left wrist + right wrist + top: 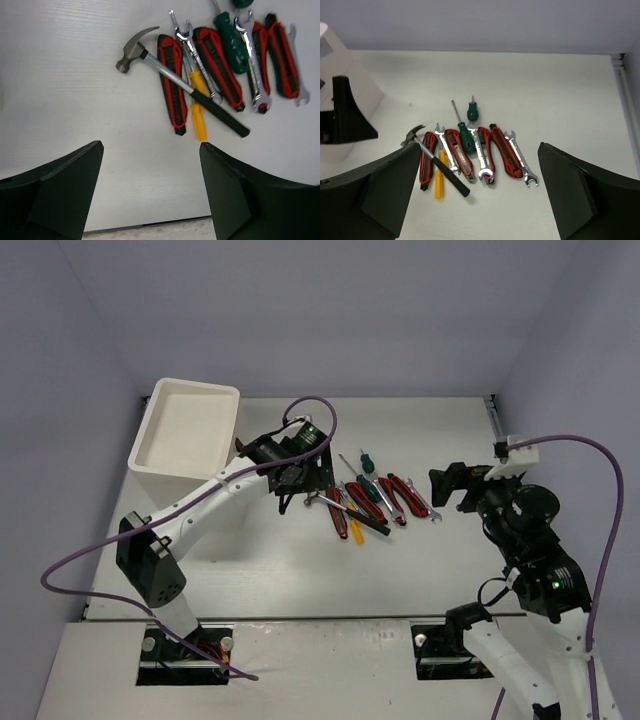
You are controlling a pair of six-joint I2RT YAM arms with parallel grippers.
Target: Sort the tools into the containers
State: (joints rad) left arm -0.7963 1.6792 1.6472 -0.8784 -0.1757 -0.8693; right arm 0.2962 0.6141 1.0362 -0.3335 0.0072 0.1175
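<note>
The tools lie in a row at mid-table. A black-handled hammer [170, 75] [427, 150] lies slantwise over a red-and-black utility knife and a yellow screwdriver [199, 107] [440, 180]. Green screwdrivers [230, 37] [465, 137] and silver wrenches [252, 60] [520, 160] lie among them [365, 502]. The white cabinet [190, 430] stands back left, its top tray bare. My left gripper [292, 485] [151, 146] hangs open just left of the hammer head, holding nothing. My right gripper [448, 490] [480, 147] is open to the right of the row, also holding nothing.
A metal rail [492, 415] runs along the table's right back edge. Purple cables [320, 405] loop above both arms. Grey walls close in the table at the back and sides. The table's near edge [300, 618] lies just ahead of the arm bases.
</note>
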